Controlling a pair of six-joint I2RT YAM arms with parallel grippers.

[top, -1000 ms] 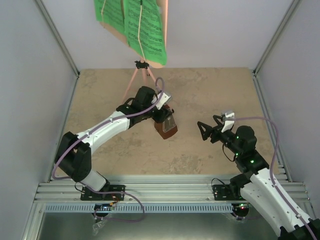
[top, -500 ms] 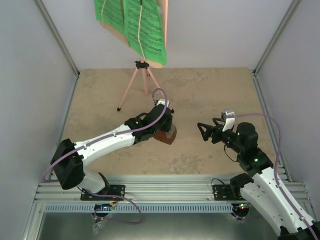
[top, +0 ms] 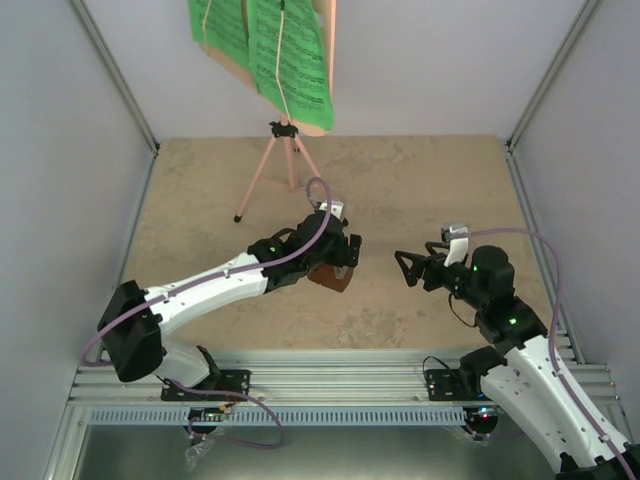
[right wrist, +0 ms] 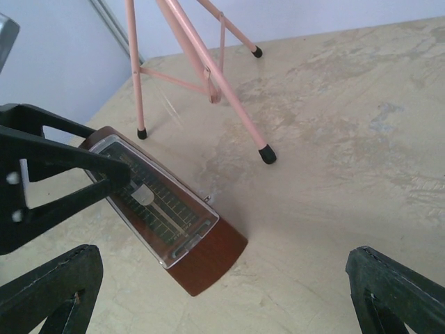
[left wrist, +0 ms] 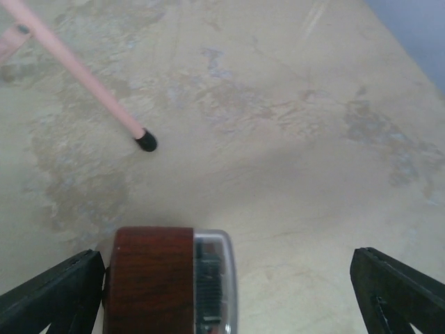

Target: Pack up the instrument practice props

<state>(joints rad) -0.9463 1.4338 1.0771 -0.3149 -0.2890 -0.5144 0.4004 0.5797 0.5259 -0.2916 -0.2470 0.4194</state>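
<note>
1 metronome [right wrist: 163,209]: brown wood pyramid w/ clear front, tilted, mid tabletop [top: 430,190], betw. left gripper [top: 345,255] jaws, which are spread wide, not clamping. Right gripper [top: 403,266] jaws apart, near it, twd right edge. 1 pink thin-tube tripod music stand [top: 284,130] by far edge. 2 green printed sheets [top: 290,60] on it.

pink music stand [top: 284,129] upright on tripod legs at far side of desk [top: 430,180], green sheet-music pages [top: 290,60] on its tray, brown wooden pyramid metronome [right wrist: 163,209] tilted, clear front cover up, mid-desk, near one tripod foot
</note>
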